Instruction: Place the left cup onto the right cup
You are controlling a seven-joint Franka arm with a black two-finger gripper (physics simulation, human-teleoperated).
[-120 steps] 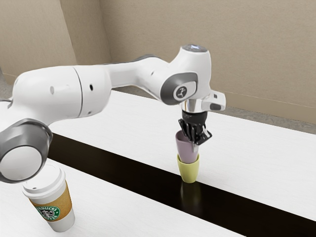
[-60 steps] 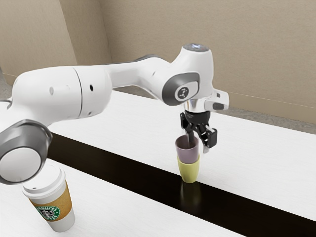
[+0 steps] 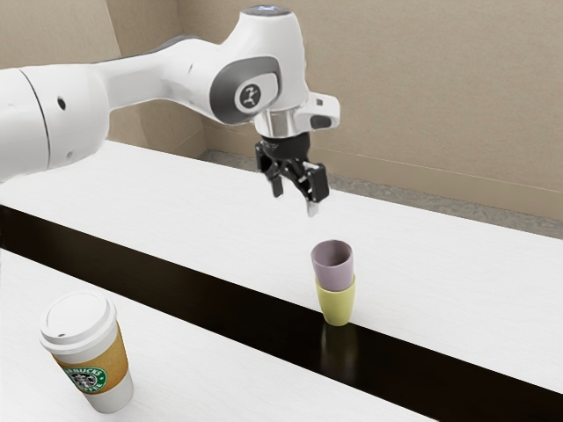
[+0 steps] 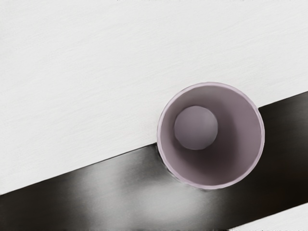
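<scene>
Purple cup point(image 3: 332, 262) nested upright in yellow-green cup point(image 3: 336, 301), straddling black stripe point(image 3: 176, 283) edge; gripper point(image 3: 296, 192) at 11 o'clock, well clear (fingers parted, empty)

Purple cup point(image 3: 332, 262) nests in yellow cup point(image 3: 336, 304) — gripper point(image 3: 297, 200) above.

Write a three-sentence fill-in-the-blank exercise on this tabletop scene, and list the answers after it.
1. The mauve plastic cup sits nested ____ the yellow-green plastic cup, rim upward.
2. The black jaws, raised above the stack, stand ____ and hold nothing.
3. The paper coffee cup with the brown sleeve is closed by a white ____.
Missing words: inside; open; lid.
</scene>
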